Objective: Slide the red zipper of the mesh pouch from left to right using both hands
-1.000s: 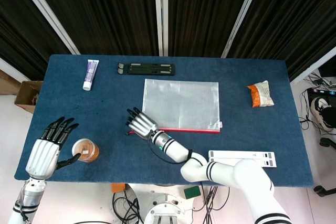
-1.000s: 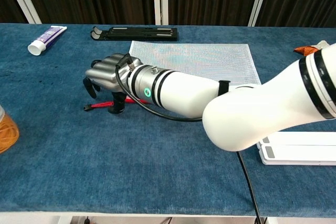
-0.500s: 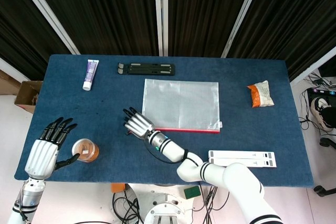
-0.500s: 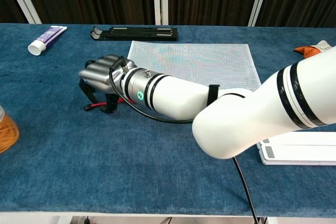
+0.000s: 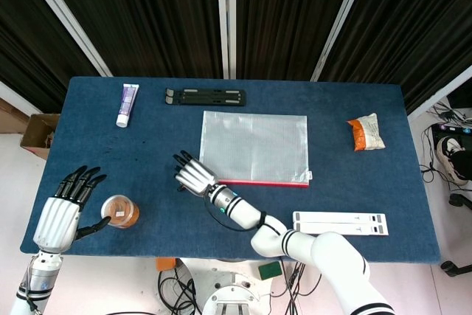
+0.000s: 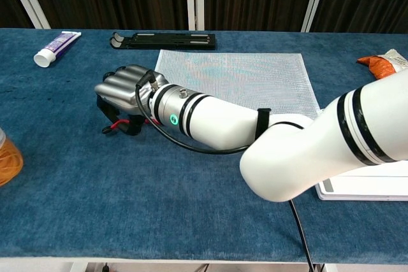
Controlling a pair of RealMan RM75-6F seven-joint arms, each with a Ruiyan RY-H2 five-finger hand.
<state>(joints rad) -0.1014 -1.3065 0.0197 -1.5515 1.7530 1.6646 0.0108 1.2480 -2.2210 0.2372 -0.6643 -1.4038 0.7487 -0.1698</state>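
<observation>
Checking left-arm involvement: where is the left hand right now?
Head view, bottom left: the left hand hovers over the table's front-left corner, beside the orange jar.

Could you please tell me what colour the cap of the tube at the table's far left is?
White; the purple-labelled tube's cap shows best in the chest view.

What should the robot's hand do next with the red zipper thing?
Probably pinch the red pull tab firmly. The right hand is curled over it at the pouch's left end, but a real grip isn't visible, and the left hand is far off by the jar.

White mesh pouch (image 5: 254, 145) – red zipper (image 5: 265, 182) – blue table (image 5: 96, 153)
</observation>
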